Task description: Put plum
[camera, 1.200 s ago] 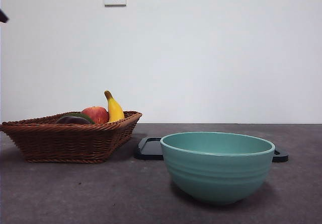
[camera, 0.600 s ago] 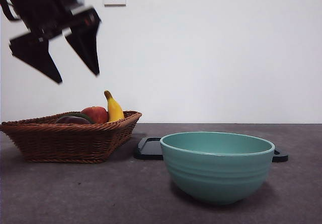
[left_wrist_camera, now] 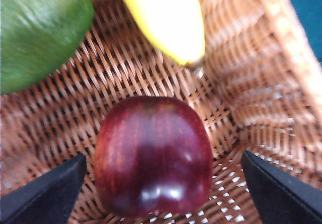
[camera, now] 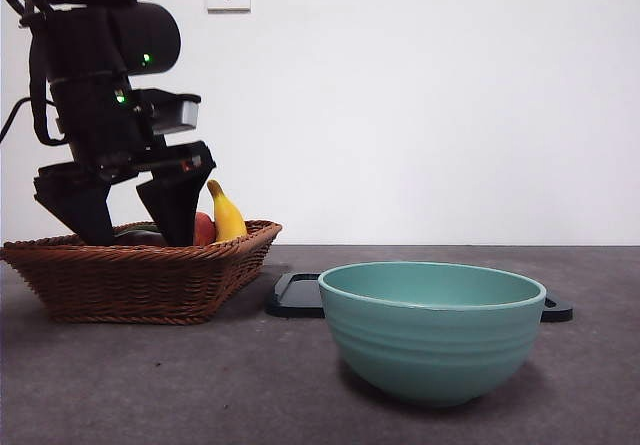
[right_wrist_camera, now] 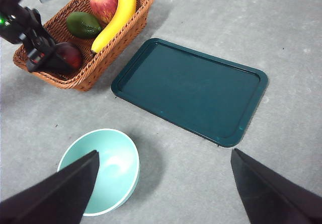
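The plum (left_wrist_camera: pixel 153 156), glossy dark maroon, lies on the floor of the wicker basket (left_wrist_camera: pixel 251 83). My left gripper (left_wrist_camera: pixel 161 196) is open, with one jaw on each side of the plum and not closed on it. In the front view the left gripper (camera: pixel 137 237) reaches down into the basket (camera: pixel 130 280) at the left, and the plum is mostly hidden behind the rim. In the right wrist view the plum (right_wrist_camera: pixel 70 55) sits at the basket's near corner beside the left gripper (right_wrist_camera: pixel 37 53). My right gripper (right_wrist_camera: pixel 161 194) is open and empty, high above the table.
The basket also holds a red-yellow apple (right_wrist_camera: pixel 103 3), a banana (right_wrist_camera: pixel 118 17) and a dull green fruit (right_wrist_camera: pixel 83 25). A dark teal tray (right_wrist_camera: pixel 191 90) lies next to the basket. A teal bowl (camera: pixel 430 330) stands in front of the tray.
The left arm has come down from the top left corner into the basket. Its open jaws now stand on either side of the plum. The fruit, bowl and tray have not moved.
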### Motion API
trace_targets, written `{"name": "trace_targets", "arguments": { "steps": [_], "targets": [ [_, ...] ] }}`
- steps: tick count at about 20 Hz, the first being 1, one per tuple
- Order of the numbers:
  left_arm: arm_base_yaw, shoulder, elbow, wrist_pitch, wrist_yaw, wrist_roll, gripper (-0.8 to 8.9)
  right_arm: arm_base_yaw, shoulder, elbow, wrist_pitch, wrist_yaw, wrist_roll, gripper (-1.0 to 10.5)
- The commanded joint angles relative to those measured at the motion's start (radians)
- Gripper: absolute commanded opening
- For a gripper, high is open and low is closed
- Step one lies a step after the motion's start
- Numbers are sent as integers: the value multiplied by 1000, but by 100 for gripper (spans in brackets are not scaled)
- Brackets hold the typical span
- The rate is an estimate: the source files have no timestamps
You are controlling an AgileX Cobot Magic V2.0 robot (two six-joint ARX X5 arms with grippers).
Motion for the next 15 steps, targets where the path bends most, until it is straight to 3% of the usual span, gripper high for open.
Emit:
{"name": "trace_targets", "arguments": {
  "steps": [1, 6, 10, 15],
  "targets": [
    [-5, 33, 26, 13, -4, 12, 453, 5, 4, 19, 8, 1, -6, 420],
    [-5, 47, 28, 16, -3, 12, 273, 5, 4, 19, 8, 1, -6, 420],
    [-5, 25, 61, -25, -3, 11, 271, 5, 4, 19, 8, 1, -6, 420],
    [-29, -128, 105, -96, 6, 4, 272, 5, 4, 19, 8, 1, -6, 420]
  ]
}}
